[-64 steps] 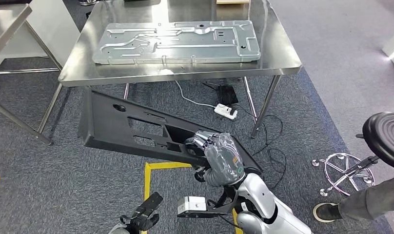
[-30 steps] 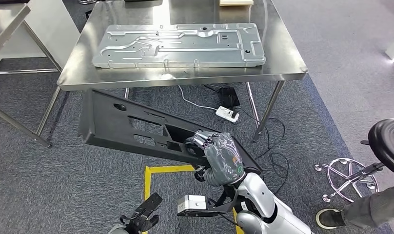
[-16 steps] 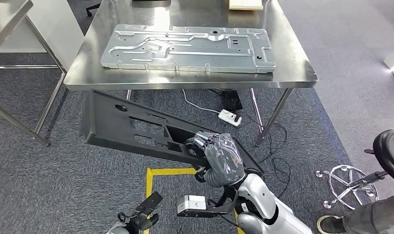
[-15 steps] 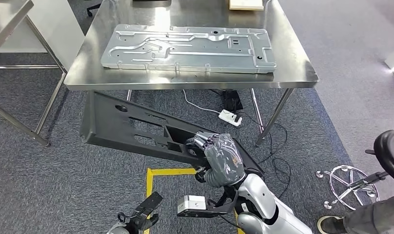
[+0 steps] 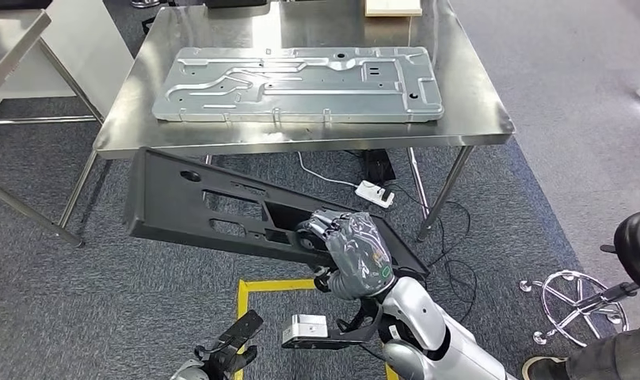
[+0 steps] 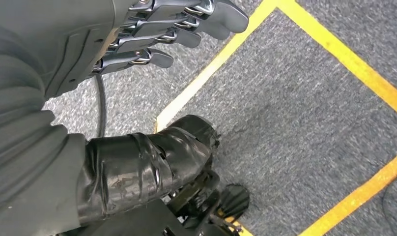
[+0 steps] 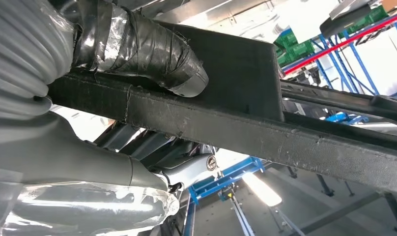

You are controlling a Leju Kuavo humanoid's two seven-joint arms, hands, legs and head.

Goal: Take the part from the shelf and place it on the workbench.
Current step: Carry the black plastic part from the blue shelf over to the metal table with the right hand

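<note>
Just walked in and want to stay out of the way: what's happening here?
The robot's right hand grips a long black plastic panel at one end, holding it in the air in front of a steel workbench, below the level of its top. A grey stamped metal plate lies on the workbench. The left hand hangs low over the carpet, holding nothing, with fingers apart. The panel has not yet been set on the workbench.

Ahead of you: grey carpet floor with yellow tape lines; power strip and cables under the steel bench; black stool at your right.
</note>
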